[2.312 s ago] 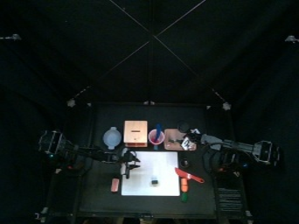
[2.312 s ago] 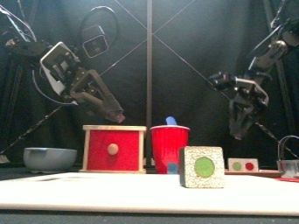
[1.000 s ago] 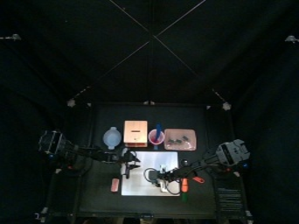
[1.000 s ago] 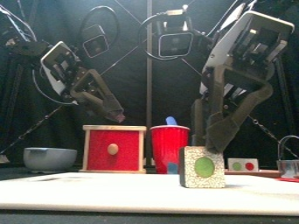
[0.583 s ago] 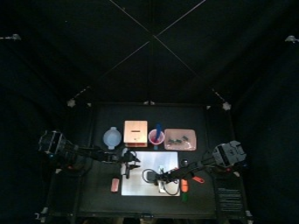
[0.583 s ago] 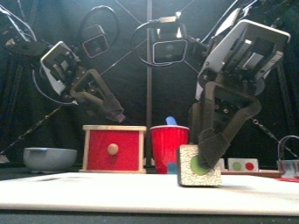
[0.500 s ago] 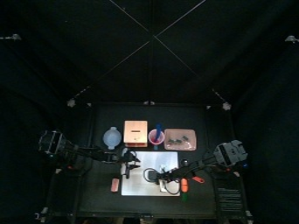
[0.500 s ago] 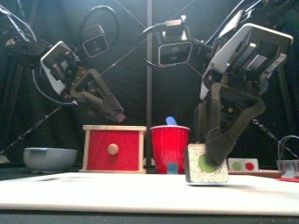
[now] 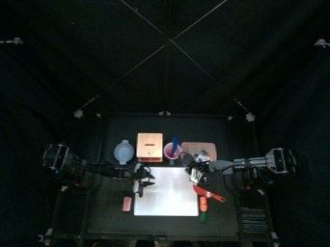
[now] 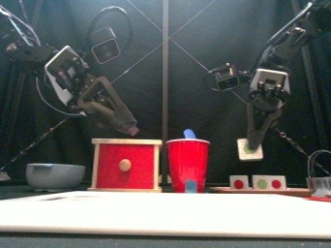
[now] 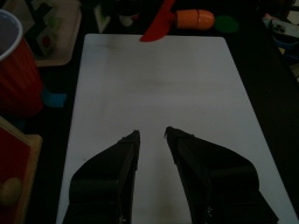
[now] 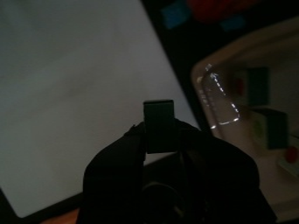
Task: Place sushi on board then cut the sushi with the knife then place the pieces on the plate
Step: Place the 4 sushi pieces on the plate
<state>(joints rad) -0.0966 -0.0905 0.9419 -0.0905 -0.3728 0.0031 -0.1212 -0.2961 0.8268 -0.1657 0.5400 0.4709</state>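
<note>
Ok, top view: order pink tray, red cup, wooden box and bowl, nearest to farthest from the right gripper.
1. pink tray, just behind the right gripper
2. red cup, left of tray
3. wooden box, further left
4. bowl, farthest left

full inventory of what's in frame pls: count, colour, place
white cutting board: 1, white, table centre
wooden box: 1, pale with red drawer front, behind board
red cup: 1, red, right of box
blue knife: 1, blue, in cup
bowl: 1, blue-grey, left of box
pink tray: 1, pink, right of cup
sushi pieces: 4, white and dark green; three on tray, one held
red knife: 1, red, board's right edge
orange toy: 1, by red knife
green toy: 1, beside orange toy
reddish toy: 1, left of board
left gripper: open, over board
right gripper: shut on sushi piece, raised near tray
</note>
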